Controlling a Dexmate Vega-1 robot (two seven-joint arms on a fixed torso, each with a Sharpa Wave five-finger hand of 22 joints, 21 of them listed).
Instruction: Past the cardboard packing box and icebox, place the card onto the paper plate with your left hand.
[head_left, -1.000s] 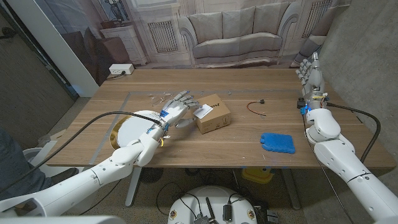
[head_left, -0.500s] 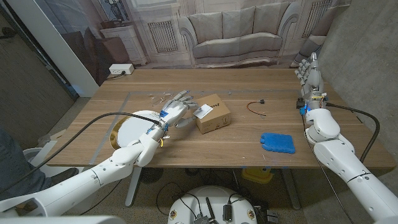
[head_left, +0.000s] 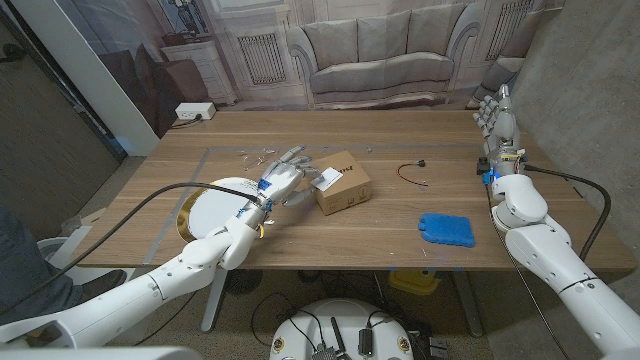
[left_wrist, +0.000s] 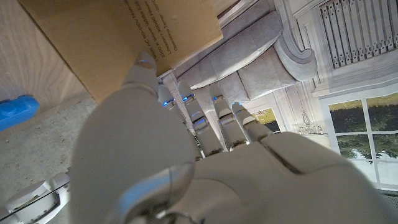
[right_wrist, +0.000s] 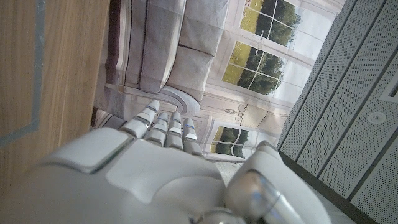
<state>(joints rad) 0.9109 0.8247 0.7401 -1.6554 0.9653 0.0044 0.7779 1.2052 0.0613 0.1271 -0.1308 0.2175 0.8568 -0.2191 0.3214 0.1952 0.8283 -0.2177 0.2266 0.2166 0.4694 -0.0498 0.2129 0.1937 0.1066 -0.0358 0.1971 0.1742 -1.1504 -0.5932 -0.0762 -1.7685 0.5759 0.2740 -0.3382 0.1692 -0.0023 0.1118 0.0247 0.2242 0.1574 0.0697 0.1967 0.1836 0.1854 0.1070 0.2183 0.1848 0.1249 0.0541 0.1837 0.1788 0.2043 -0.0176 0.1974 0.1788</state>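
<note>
reaching in from the near left corner, the left hand (head_left: 283, 179) hangs over the table (head_left: 400, 215) between the plate (head_left: 215, 205) and the box (head_left: 342, 182), pinching a white card (head_left: 327, 178) at the box's near edge, other fingers spread. the blue icebox (head_left: 446, 228) lies well right of the box. farther back at the right edge, the right hand (head_left: 497, 118) points level toward the back, fingers straight and holding nothing.
</note>
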